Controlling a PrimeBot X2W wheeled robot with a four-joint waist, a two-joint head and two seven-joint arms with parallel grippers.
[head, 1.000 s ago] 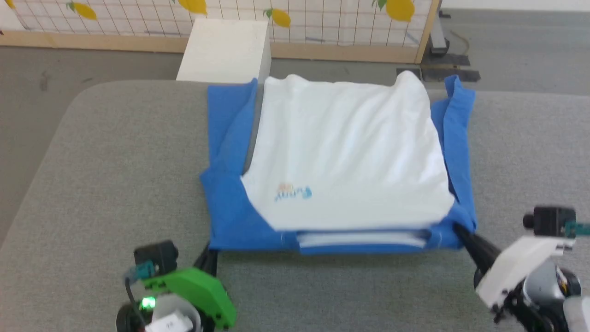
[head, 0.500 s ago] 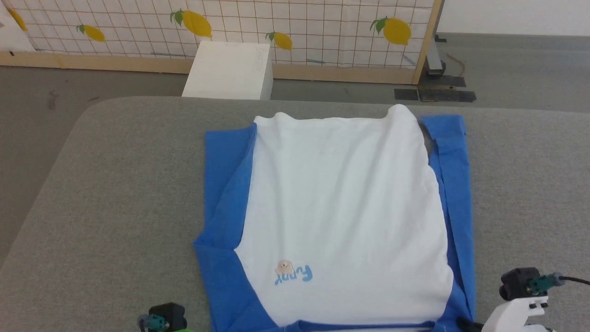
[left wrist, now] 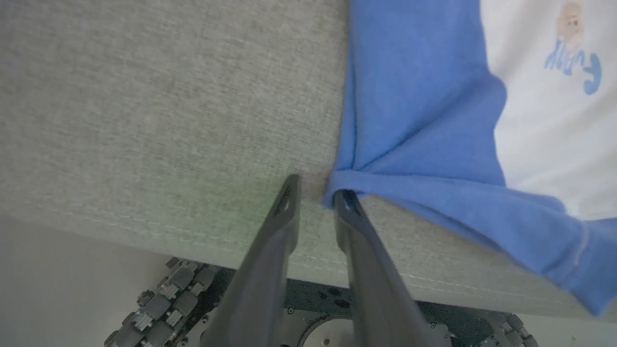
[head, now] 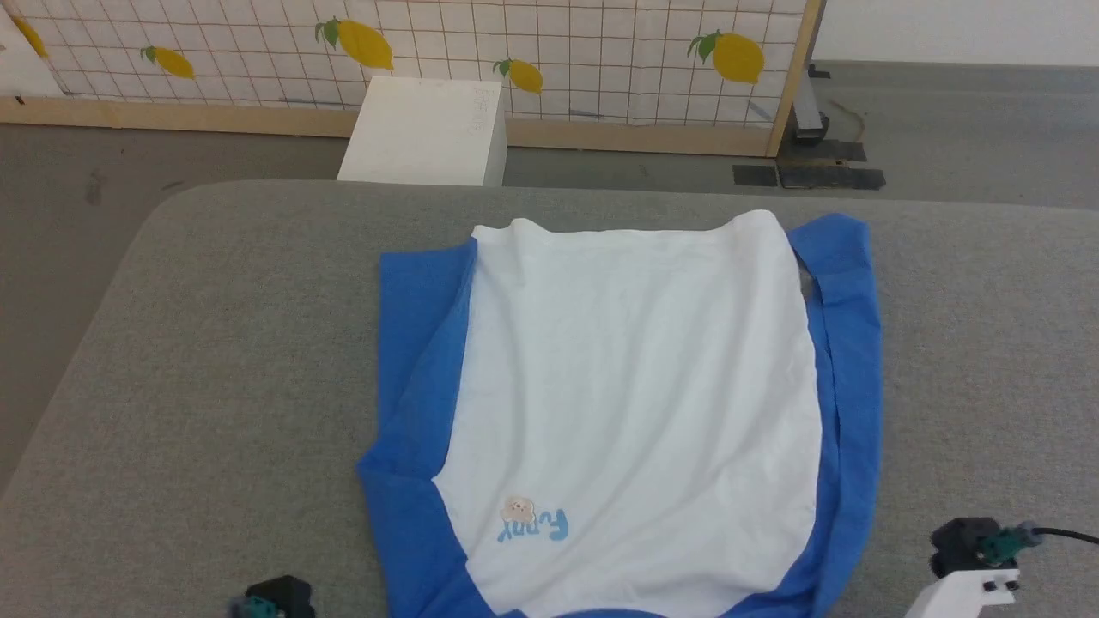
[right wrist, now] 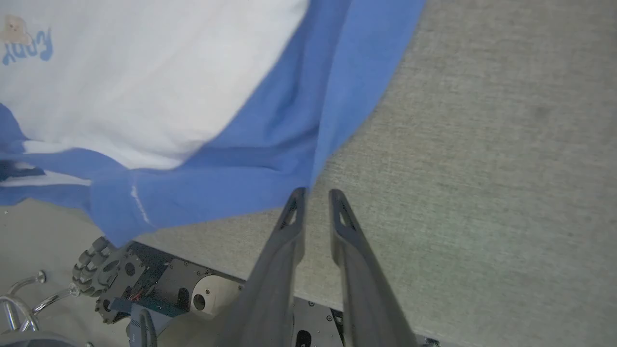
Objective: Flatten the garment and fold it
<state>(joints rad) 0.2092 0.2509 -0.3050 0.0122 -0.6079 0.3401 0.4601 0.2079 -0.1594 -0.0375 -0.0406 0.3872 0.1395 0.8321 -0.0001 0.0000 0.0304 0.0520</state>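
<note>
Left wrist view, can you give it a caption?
Left gripper open at the blue corner of the garment on the grey table.

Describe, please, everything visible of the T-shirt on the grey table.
The garment is a soft-looking white T-shirt with blue sleeves folded along both sides, lying flat, lightly wrinkled, on the grey fabric-covered table. Light-blue lettering and a small tan patch sit near its closer end, whose blue edge droops over the table's near edge. The left gripper, jaws slightly apart, touches one blue corner; the right gripper sits beside the other.
</note>
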